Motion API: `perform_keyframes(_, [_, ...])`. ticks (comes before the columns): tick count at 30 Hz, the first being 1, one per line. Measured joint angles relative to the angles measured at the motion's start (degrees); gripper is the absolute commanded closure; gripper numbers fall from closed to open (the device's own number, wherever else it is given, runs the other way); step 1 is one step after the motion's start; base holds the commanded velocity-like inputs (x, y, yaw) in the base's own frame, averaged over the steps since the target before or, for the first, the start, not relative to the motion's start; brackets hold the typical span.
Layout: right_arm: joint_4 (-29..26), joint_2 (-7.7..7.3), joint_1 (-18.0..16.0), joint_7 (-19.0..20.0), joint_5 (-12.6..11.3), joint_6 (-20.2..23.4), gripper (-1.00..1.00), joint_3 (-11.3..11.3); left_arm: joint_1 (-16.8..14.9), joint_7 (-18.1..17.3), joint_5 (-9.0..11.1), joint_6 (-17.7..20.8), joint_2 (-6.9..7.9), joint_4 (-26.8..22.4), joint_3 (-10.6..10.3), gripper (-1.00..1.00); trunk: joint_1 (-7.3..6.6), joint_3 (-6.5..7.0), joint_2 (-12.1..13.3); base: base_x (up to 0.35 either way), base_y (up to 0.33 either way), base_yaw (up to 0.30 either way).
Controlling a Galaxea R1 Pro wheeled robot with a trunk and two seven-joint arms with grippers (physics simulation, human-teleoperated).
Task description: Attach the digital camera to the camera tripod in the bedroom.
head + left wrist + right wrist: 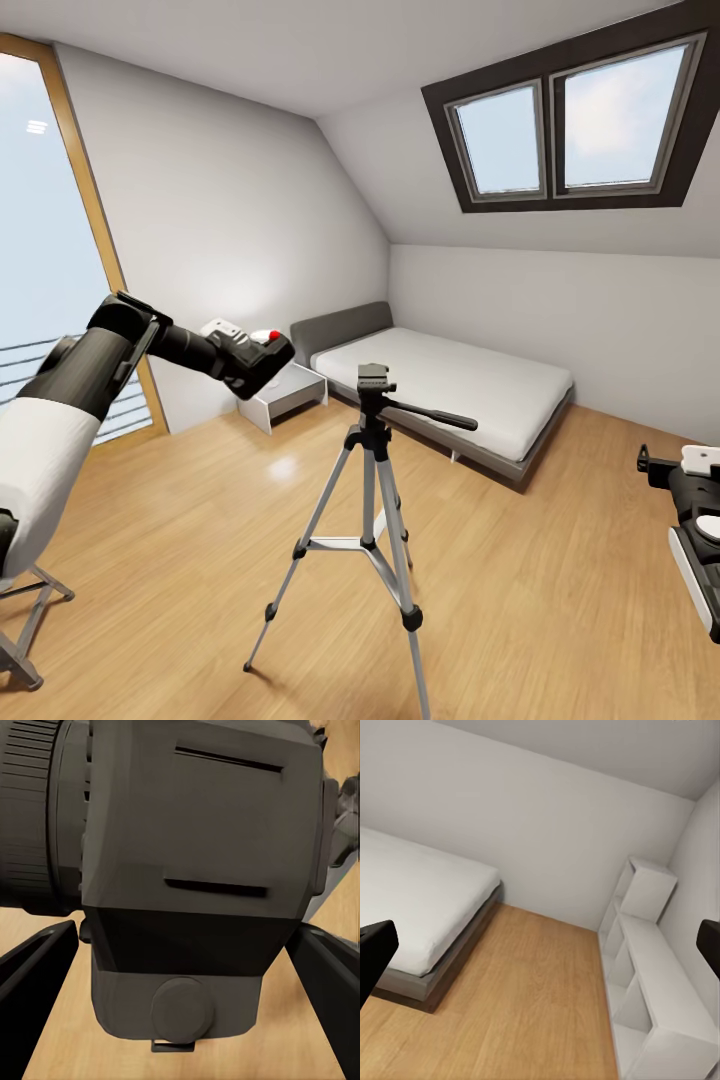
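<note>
Left gripper (262, 360) clamped on digital camera (250, 352), up beside camera tripod (372, 470) head. Right gripper (540, 945) fingers spread wide, empty. Bed (470, 385) behind.

right gripper (700, 530) cut off at head view's edge, camera tripod (372, 500) front foot cropped below

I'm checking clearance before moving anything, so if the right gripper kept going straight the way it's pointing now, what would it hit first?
Nothing close: past the right gripper, whose fingers are spread and empty, lies bare wood floor, then probably the white wall beyond. The bed and the white shelf unit flank that line; depth is uncertain.
</note>
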Motion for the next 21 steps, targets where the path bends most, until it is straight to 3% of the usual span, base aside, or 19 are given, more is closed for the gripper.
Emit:
perform_keyframes(13, [0.0, 0.04, 0.0, 0.0, 0.5, 0.0, -1.00, 0.0, -0.7, 0.0, 0.1, 1.9, -0.80, -2.8, -0.3, 1.00, 0.00, 0.00, 0.0, 0.000, 0.000, 0.000])
perform_keyframes(21, [0.0, 0.02, 0.0, 0.0, 0.5, 0.0, -1.00, 0.0, -0.8, 0.0, 0.0, 2.1, -0.97, -3.8, -3.0, 1.00, 0.00, 0.00, 0.0, 0.000, 0.000, 0.000])
